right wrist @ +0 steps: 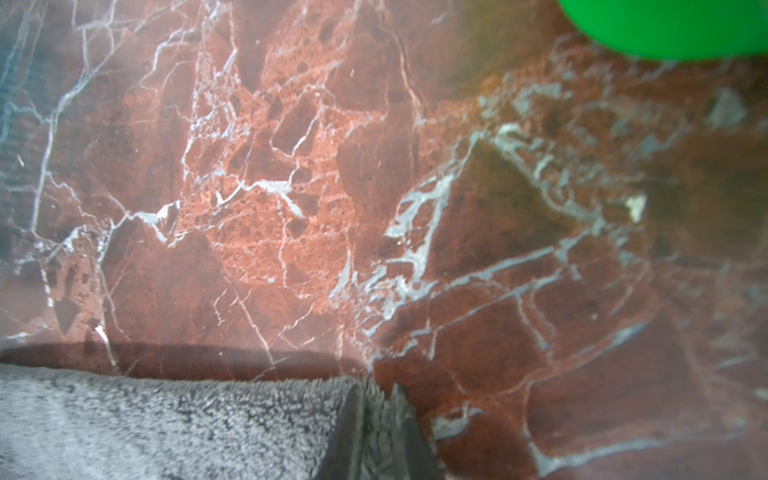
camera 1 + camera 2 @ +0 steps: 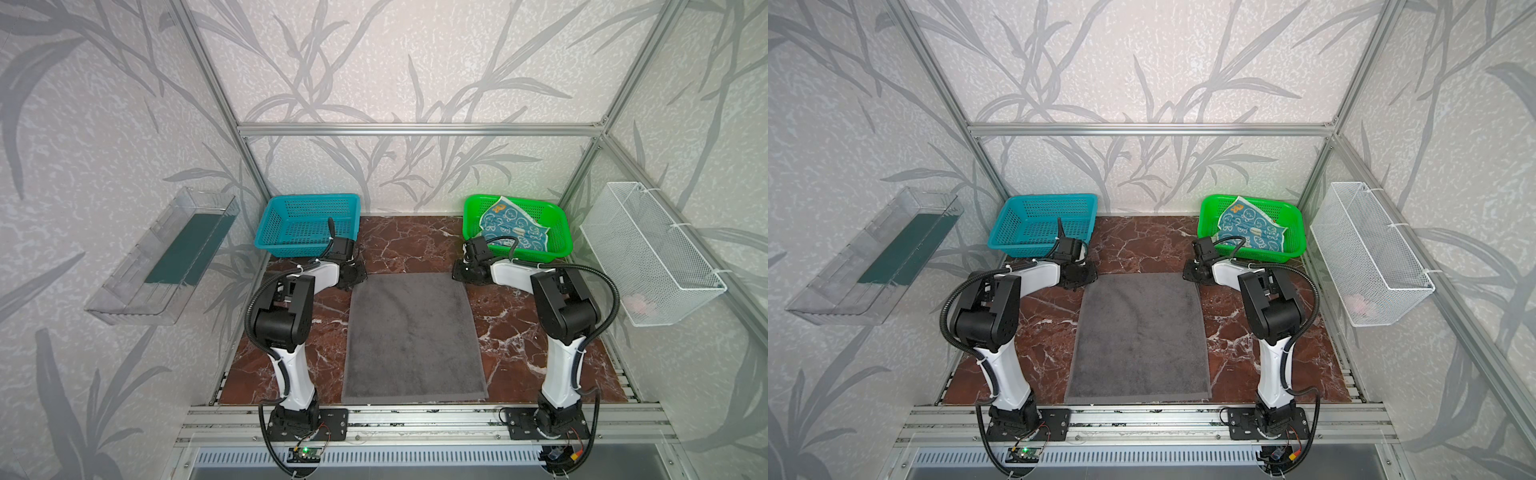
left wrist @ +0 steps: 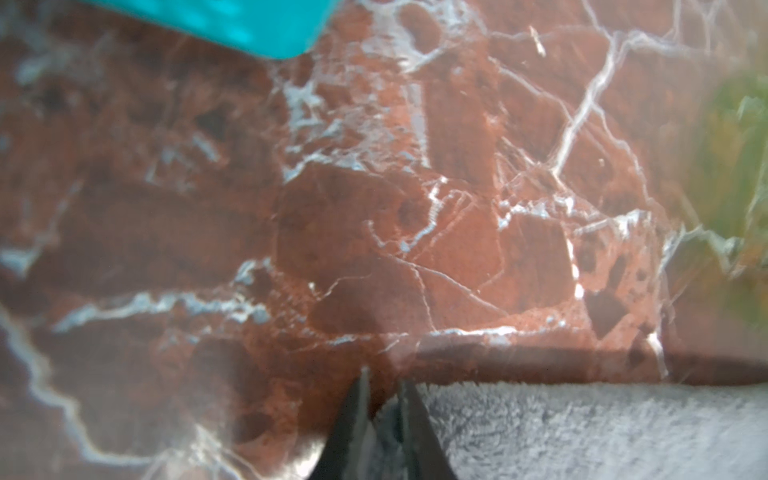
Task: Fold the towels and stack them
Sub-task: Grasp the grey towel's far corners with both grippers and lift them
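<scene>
Teal towel (image 2: 515,227) in green basket (image 2: 540,254), blue basket (image 2: 266,232) well apart; left gripper (image 3: 382,411), right gripper (image 1: 376,411) clamped on grey towel (image 2: 411,332) corners.

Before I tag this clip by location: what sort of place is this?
Probably a robot test cell, not a home: an aluminium-profile frame lined with leaf-print wallpaper, two white-and-black robot arms bolted to a metal rail, and a dark grey terry towel laid flat on a red marble-pattern tabletop.

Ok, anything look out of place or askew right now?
Nothing serious. The grey towel lies flat, left gripper and right gripper shut on its far corners. Only the teal towel sits rumpled in the green basket.
</scene>
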You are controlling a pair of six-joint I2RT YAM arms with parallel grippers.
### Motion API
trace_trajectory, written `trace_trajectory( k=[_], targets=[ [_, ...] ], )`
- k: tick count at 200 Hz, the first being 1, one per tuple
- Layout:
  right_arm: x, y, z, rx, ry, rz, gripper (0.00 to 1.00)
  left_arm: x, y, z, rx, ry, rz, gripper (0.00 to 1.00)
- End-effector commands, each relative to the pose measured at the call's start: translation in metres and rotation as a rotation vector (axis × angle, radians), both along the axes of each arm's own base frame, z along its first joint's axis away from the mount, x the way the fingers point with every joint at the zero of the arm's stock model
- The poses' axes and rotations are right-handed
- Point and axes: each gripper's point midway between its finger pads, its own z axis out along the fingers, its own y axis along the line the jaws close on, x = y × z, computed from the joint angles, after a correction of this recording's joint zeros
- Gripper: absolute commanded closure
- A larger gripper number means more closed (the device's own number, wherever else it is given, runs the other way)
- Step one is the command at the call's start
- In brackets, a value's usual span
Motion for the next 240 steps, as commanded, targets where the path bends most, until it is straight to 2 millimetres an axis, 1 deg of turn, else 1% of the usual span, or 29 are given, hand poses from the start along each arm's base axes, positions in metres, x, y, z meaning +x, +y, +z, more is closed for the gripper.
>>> trace_trajectory(
  k=[1,7,22,38,60,86,101,122,148,175,195,207,230,240],
  targets=[
    [-0.004,-0.002,0.004,-0.023,0.002,0.009,0.95,-0.005,-0.003,0.009,-0.035,-0.004,0.001,0.97],
    [-0.005,-0.001,0.006,-0.023,-0.003,0.012,0.96,-0.007,-0.003,0.009,-0.04,-0.002,-0.001,1.0],
    [-0.006,-0.001,0.014,-0.025,-0.027,0.019,1.0,-0.011,-0.005,0.014,-0.051,-0.002,-0.006,1.0],
    [-0.007,-0.002,0.024,-0.031,-0.053,0.031,1.0,-0.014,-0.008,0.021,-0.07,-0.013,-0.014,1.0],
    [-0.006,-0.003,0.043,-0.054,-0.094,0.061,1.0,-0.012,-0.012,0.038,-0.088,-0.051,-0.033,1.0],
    [-0.004,-0.007,0.068,-0.091,-0.141,0.117,1.0,-0.004,-0.015,0.064,-0.092,-0.119,-0.064,1.0],
    [-0.002,-0.013,0.077,-0.086,-0.142,0.136,1.0,0.003,-0.016,0.075,-0.086,-0.148,-0.078,1.0],
    [0.004,-0.023,0.085,-0.083,-0.146,0.152,1.0,0.013,-0.02,0.081,-0.082,-0.164,-0.107,1.0],
    [0.012,-0.031,0.095,-0.088,-0.17,0.188,1.0,0.024,-0.023,0.087,-0.072,-0.183,-0.139,1.0],
    [0.015,-0.031,0.106,-0.069,-0.188,0.251,1.0,0.031,-0.027,0.099,-0.07,-0.202,-0.182,1.0],
    [0.008,-0.028,0.112,-0.063,-0.201,0.294,1.0,0.026,-0.033,0.108,-0.087,-0.223,-0.222,1.0],
    [0.001,-0.024,0.116,-0.04,-0.203,0.318,1.0,0.02,-0.036,0.112,-0.101,-0.228,-0.245,1.0],
    [-0.016,-0.019,0.124,0.009,-0.209,0.342,1.0,0.003,-0.04,0.116,-0.125,-0.219,-0.276,1.0],
    [-0.025,-0.019,0.122,0.019,-0.196,0.344,1.0,-0.006,-0.04,0.118,-0.129,-0.212,-0.281,1.0]
  ],
)
